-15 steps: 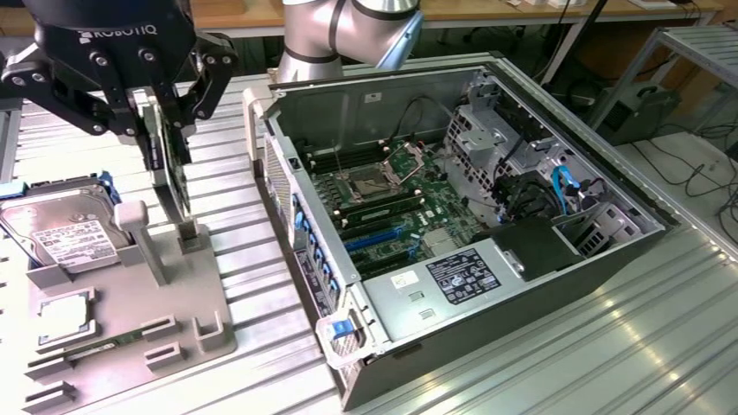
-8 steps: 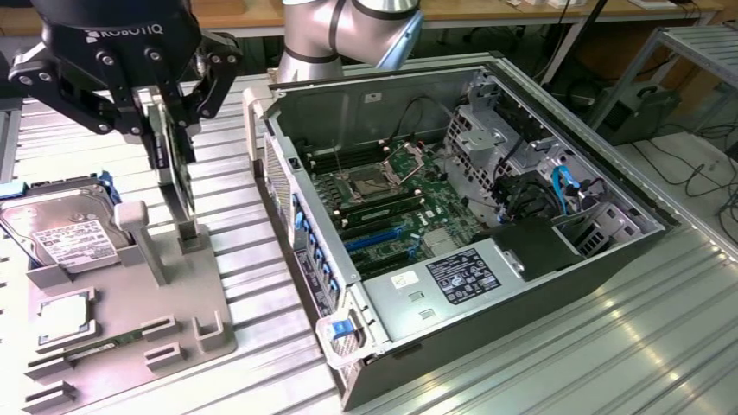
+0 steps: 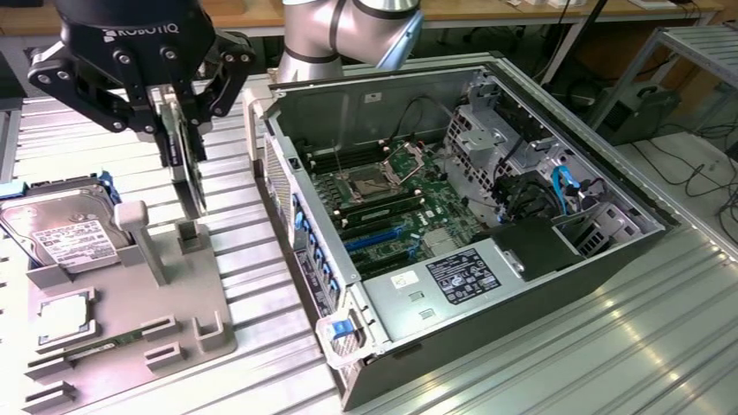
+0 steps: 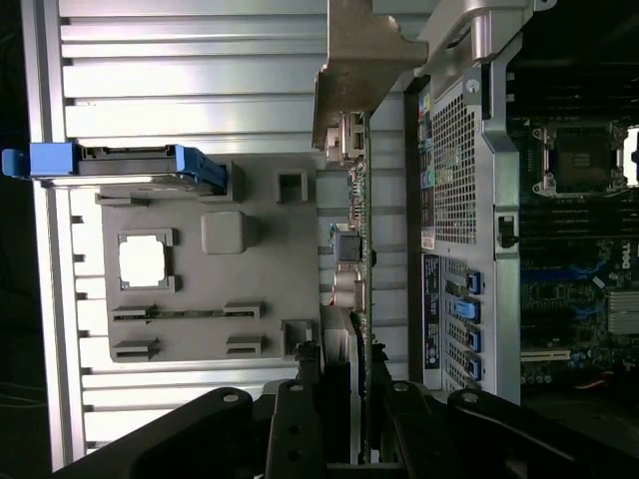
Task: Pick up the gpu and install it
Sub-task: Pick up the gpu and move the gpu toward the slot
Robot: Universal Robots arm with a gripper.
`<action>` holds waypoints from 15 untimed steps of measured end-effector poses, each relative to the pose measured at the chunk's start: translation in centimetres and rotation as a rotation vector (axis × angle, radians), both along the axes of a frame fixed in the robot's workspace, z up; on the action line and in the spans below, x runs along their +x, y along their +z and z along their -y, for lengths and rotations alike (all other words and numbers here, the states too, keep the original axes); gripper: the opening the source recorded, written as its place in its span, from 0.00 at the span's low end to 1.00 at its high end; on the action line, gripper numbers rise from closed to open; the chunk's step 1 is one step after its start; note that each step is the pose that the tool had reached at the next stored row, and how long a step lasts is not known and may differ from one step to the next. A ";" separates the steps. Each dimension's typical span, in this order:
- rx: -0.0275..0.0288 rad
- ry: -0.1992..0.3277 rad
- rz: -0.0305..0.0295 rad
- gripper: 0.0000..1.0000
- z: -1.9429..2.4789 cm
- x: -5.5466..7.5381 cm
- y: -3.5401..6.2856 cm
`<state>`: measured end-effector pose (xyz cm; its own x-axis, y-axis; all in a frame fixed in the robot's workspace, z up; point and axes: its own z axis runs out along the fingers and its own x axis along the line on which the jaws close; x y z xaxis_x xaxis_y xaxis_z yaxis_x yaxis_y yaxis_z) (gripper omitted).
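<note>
The gpu (image 3: pixel 185 169), a thin dark card, hangs edge-on and upright from my gripper (image 3: pixel 179 121), whose fingers are shut on its upper edge. Its lower end hangs well above the table beside the grey fixture (image 3: pixel 138 320), at the exterior view's left. In the wrist view the gpu (image 4: pixel 360 200) runs away from the gripper (image 4: pixel 344 371) as a narrow green-edged board. Its pale metal bracket (image 4: pixel 354 70) is at the far end. The card hangs between the fixture and the open computer case (image 3: pixel 381 104).
The case lies on its side with the motherboard (image 3: pixel 392 203) and its blue and black expansion slots (image 3: pixel 369 242) exposed. On the fixture lie a hard drive (image 3: pixel 58 229) in a blue caddy, a processor chip (image 3: pixel 64 316) and a memory stick (image 3: pixel 86 350). The table is ribbed metal.
</note>
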<state>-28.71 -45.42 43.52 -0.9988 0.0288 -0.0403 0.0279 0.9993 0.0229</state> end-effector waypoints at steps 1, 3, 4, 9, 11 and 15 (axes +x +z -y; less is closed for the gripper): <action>0.0001 0.000 0.0001 0.28 0.00 0.1 0.00; 0.0001 0.000 0.0000 0.28 0.00 0.3 0.00; 0.0000 0.000 0.0000 0.28 0.00 0.4 0.00; 0.0001 0.000 0.0001 0.28 0.00 1.1 0.00; 0.0001 0.000 0.0000 0.28 0.00 1.4 0.00; -0.0001 0.000 0.0000 0.28 0.00 1.9 0.00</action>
<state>-26.76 -45.41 43.52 -0.9988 0.0288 -0.0403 0.0279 0.9994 0.0228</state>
